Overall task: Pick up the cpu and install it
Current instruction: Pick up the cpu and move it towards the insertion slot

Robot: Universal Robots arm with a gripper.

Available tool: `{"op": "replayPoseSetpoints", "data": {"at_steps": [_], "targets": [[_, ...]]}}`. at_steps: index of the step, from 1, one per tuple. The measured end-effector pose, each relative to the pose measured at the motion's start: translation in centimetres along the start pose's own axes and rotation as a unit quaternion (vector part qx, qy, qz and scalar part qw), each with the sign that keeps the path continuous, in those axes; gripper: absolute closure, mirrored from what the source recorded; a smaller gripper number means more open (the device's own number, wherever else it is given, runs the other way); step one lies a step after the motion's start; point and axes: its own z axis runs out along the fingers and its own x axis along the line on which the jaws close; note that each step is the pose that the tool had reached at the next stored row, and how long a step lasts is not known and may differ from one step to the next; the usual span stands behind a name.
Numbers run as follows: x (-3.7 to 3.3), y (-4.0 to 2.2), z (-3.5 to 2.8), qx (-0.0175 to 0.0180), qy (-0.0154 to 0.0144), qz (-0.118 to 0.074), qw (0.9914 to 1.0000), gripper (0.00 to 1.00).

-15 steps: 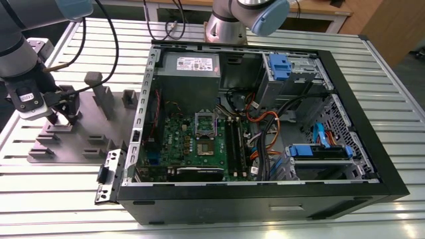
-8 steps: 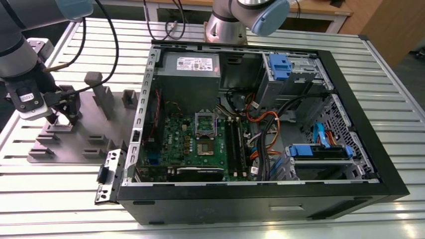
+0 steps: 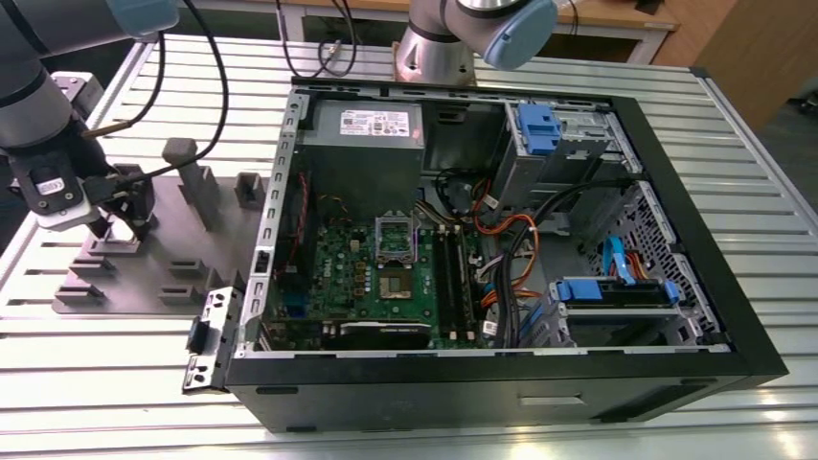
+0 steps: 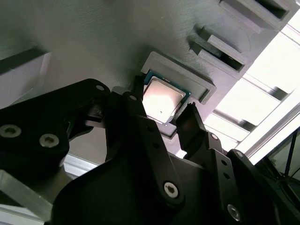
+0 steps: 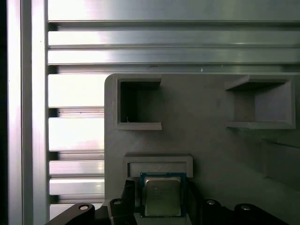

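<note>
Straddling the cpu [image 5: 161, 201] | tool [image 4: 162, 101] fingers apart, one each side | cpu in grey holder [image 5: 159, 166]

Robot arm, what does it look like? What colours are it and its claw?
The arm is made of thick grey tubes with light blue round caps at its joints. Thin black cables hang alongside it. The gripper at its end is chunky and black, dotted with shiny silver screws.
</note>
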Motion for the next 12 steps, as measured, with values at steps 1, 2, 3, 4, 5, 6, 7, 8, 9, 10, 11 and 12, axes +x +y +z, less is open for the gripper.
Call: {"op": "replayPoseSetpoints", "data": {"at_steps": [1, 2, 3, 4, 5, 6, 7, 8, 9, 10, 11, 12], "targets": [[0.00, 0.00, -0.01, 0.0000, 0.0001, 0.000, 1.00000, 0.45], [0.00, 0.00, -0.02, 0.0001, 0.0001, 0.000, 1.00000, 0.45], [0.00, 0.00, -0.02, 0.0001, 0.0001, 0.000, 1.00000, 0.45], [0.00, 0.00, -0.02, 0.0001, 0.0001, 0.000, 1.00000, 0.47], [0.00, 0.00, -0.02, 0.0001, 0.0001, 0.000, 1.00000, 0.47], [0.00, 0.00, -0.03, 0.0001, 0.0002, 0.000, 1.00000, 0.53], [0.00, 0.00, -0.03, 0.0001, 0.0001, 0.000, 1.00000, 0.53], [0.00, 0.00, -0.03, 0.0001, 0.0001, 0.000, 1.00000, 0.53], [0.00, 0.00, -0.03, 0.0001, 0.0001, 0.000, 1.00000, 0.53], [0.00, 0.00, -0.03, 0.0001, 0.0001, 0.000, 1.00000, 0.53], [0.00, 0.00, -0.03, 0.0001, 0.0001, 0.000, 1.00000, 0.53], [0.00, 0.00, -0.09, 0.0001, 0.0002, 0.000, 1.00000, 0.53]]}}
